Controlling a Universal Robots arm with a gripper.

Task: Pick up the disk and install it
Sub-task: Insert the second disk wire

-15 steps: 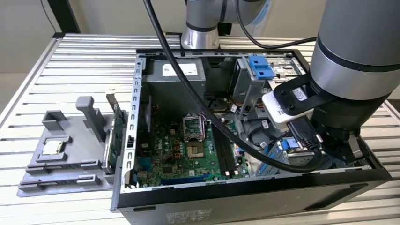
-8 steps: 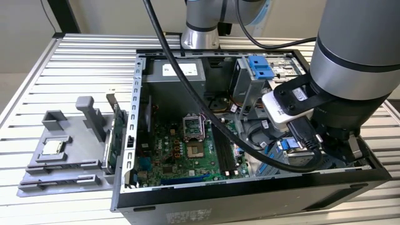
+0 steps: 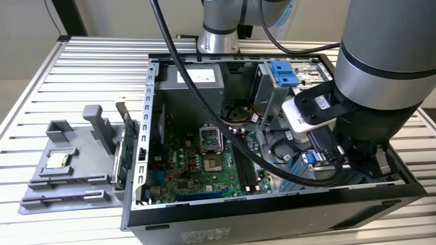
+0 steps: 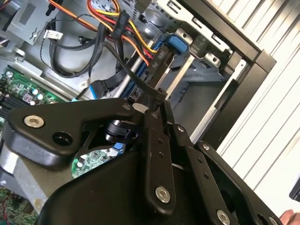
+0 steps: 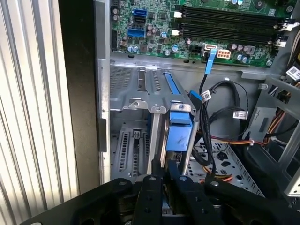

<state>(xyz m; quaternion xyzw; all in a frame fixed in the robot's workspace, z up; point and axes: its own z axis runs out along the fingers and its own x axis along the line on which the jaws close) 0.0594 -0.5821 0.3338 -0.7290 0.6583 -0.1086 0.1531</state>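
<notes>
Install step in hand: the disk (image 5: 179, 136), edge-on, is pinched by the gripper (image 5: 165, 172) inside the computer case (image 3: 272, 219), partly entered into the drive bay (image 5: 136, 101). Straight seating is likely called for.

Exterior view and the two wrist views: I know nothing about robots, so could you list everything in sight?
computer case: one, black, open, on the table
table: one, silver, slatted, under everything
motherboard: one, green, on the case floor
power-supply box: one, grey with a white sticker, far end of the case
disk: one, silver with a blue rail, edge-on in the drive cage
drive cage: one, grey metal, in a case corner
wire bundle: one, red, yellow, orange and black, inside the case
fixture tray: one, grey, at the exterior view's left
processor chip: one, silver, on the tray
robot arm: one, silver and black, over the case
end effector: one, black, at the disk
</notes>
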